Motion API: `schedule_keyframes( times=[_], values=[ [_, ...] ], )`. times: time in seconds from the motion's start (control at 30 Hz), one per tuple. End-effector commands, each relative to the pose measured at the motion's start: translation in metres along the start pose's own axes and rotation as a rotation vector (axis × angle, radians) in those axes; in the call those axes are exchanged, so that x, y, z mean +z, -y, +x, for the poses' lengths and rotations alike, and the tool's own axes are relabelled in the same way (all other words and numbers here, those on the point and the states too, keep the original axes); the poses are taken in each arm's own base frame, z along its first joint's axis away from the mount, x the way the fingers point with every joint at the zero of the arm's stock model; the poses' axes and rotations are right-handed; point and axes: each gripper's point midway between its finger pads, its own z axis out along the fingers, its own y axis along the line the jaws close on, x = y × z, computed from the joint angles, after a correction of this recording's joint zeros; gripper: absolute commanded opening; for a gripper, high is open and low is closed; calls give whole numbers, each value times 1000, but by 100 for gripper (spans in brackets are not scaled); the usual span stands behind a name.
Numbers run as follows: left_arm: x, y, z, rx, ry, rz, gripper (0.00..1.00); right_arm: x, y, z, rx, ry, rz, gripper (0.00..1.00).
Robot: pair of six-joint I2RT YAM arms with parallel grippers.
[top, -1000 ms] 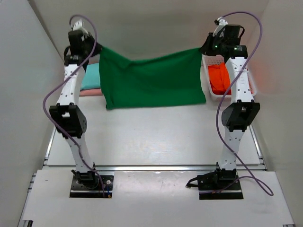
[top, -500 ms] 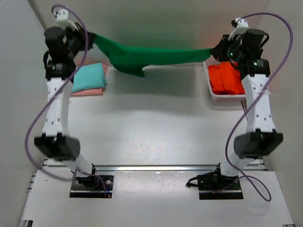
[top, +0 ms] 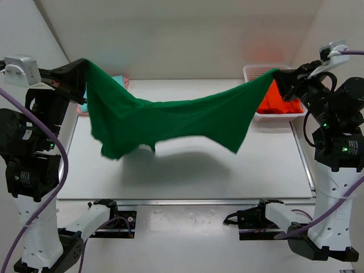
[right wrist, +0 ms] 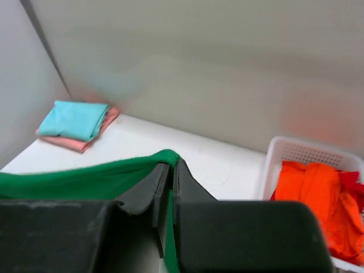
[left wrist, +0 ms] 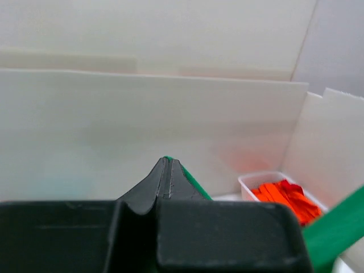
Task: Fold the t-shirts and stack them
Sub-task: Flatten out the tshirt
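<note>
The dark green t-shirt (top: 170, 122) hangs stretched in the air between both grippers, above the table. My left gripper (top: 84, 63) is shut on its left corner; the cloth edge shows at the tips in the left wrist view (left wrist: 187, 179). My right gripper (top: 277, 73) is shut on its right corner, seen in the right wrist view (right wrist: 85, 179). The teal t-shirt (right wrist: 74, 119) lies folded on the pale pink t-shirt (right wrist: 71, 142) at the back left. The orange-red t-shirt (top: 278, 102) lies crumpled in the basket.
The white lattice basket (top: 259, 71) stands at the back right of the table. White walls close in the back and both sides. The arms' bases (top: 108, 219) sit at the near edge.
Both arms have pulled up and toward the near side, lifting the green shirt higher in the air. It now hangs spread between the grippers.
</note>
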Motion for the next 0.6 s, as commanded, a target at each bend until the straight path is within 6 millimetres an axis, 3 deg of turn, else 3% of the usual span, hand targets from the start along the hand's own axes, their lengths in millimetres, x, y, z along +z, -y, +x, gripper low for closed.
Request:
schedule_keyframes(
  times=[0.0,0.07,0.17,0.2,0.23,0.33,0.37,0.4,0.43,0.53,0.57],
  values=[
    [39,-29,63,40,-179,-97,0,27,14,15,28,-44,-4,0],
    [50,-36,77,39,-206,-105,0,41,17,28,35,-71,-8,0],
    [71,-55,123,14,-294,-97,0,70,16,63,62,-140,-51,0],
    [75,-64,142,2,-333,-88,0,82,21,84,74,-183,-48,0],
    [87,-76,190,-66,-405,-65,0,107,26,122,80,-244,-60,0],
    [96,-94,266,-118,-523,-79,0,138,31,175,82,-335,-70,0],
    [95,-98,283,-129,-553,-85,0,148,38,199,86,-385,-60,0],
    [95,-105,308,-135,-603,-99,0,153,37,206,77,-400,-57,0],
    [98,-112,325,-134,-632,-113,0,164,41,227,86,-449,-33,0],
    [109,-128,346,-127,-660,-151,0,193,53,238,-15,-485,36,0],
    [119,-131,336,-125,-637,-168,0,206,53,228,-52,-474,48,0]
  ],
)
